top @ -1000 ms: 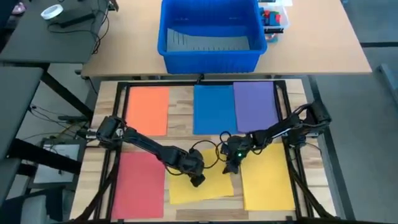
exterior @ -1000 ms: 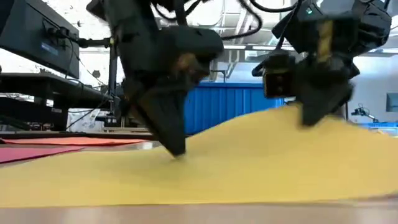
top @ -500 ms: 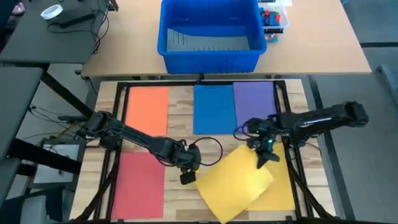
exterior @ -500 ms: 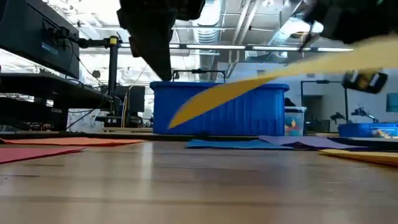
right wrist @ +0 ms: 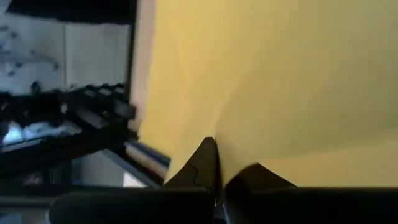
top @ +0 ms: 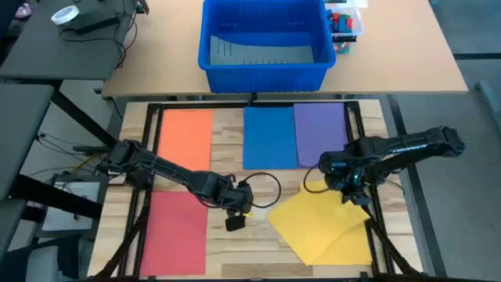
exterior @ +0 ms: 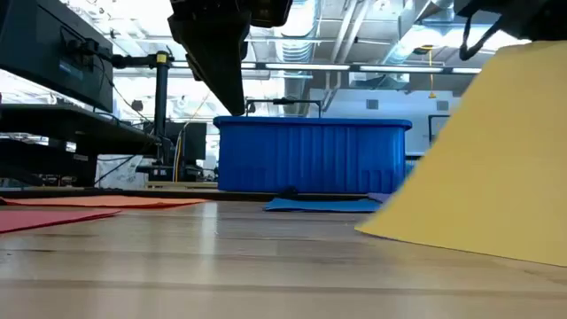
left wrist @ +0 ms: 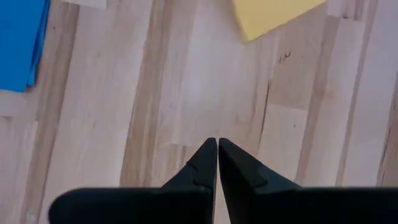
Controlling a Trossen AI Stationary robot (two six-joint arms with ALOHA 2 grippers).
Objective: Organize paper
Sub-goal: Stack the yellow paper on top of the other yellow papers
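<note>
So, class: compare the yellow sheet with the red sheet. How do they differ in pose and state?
The yellow sheet is pinched by the right gripper, lifted and skewed; the red sheet lies flat, square to the table and untouched. The yellow sheet sits on the right, the red sheet on the left. Both are plain rectangles.

Right claw pinches a yellow sheet filling the view

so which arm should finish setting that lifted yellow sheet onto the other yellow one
Right. The right gripper is shut on the yellow sheet, holding it tilted over the other yellow sheet. The left gripper hangs shut and empty over bare table.
</note>
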